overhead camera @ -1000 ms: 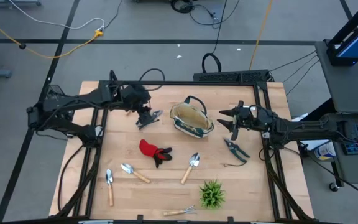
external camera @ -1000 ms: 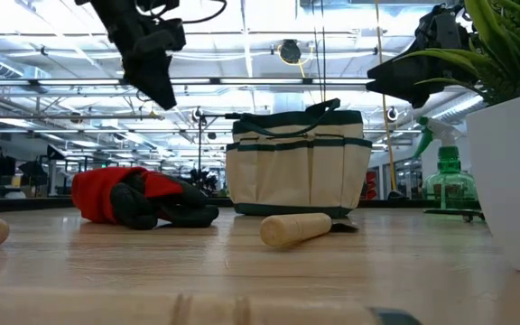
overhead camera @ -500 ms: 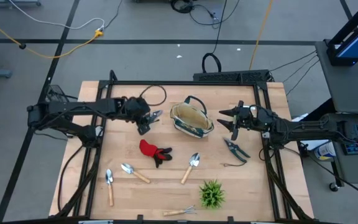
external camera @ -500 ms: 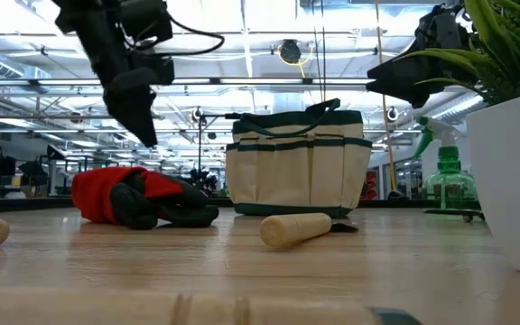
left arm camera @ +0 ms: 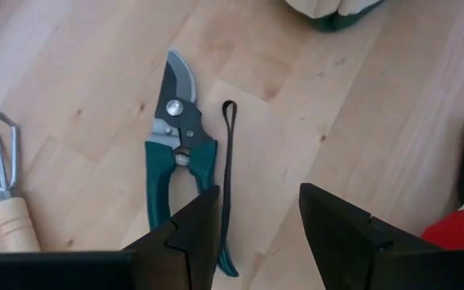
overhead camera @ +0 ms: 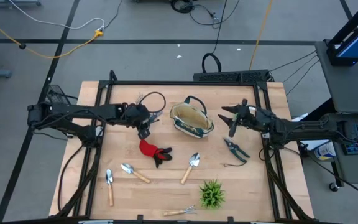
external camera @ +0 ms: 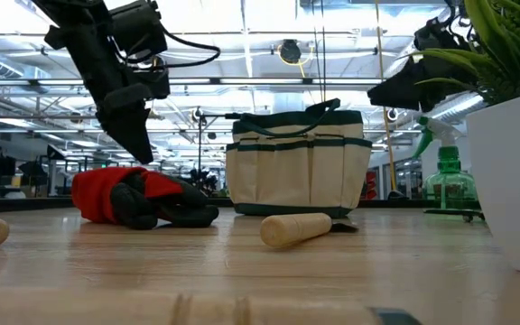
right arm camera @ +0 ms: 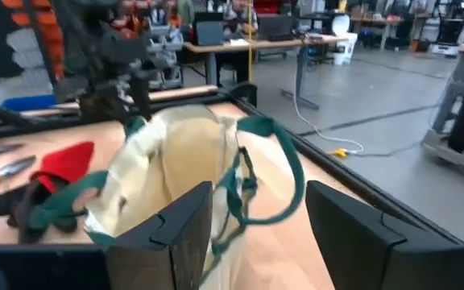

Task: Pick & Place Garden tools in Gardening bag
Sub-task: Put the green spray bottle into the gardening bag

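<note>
The left gripper (overhead camera: 145,129) hangs behind the red-and-black glove (overhead camera: 153,151) mid-surface, jaws open and empty. The right gripper (overhead camera: 229,119), jaws wide, hovers beside the gardening bag (overhead camera: 191,118) near the surface's far edge. Pruning shears (overhead camera: 235,150) lie toward its right edge.

Your left gripper (overhead camera: 145,132) hangs above the table's left half, fingers parted and pointing down. Your right gripper (overhead camera: 230,119) hovers at the right, fingers spread.
</note>
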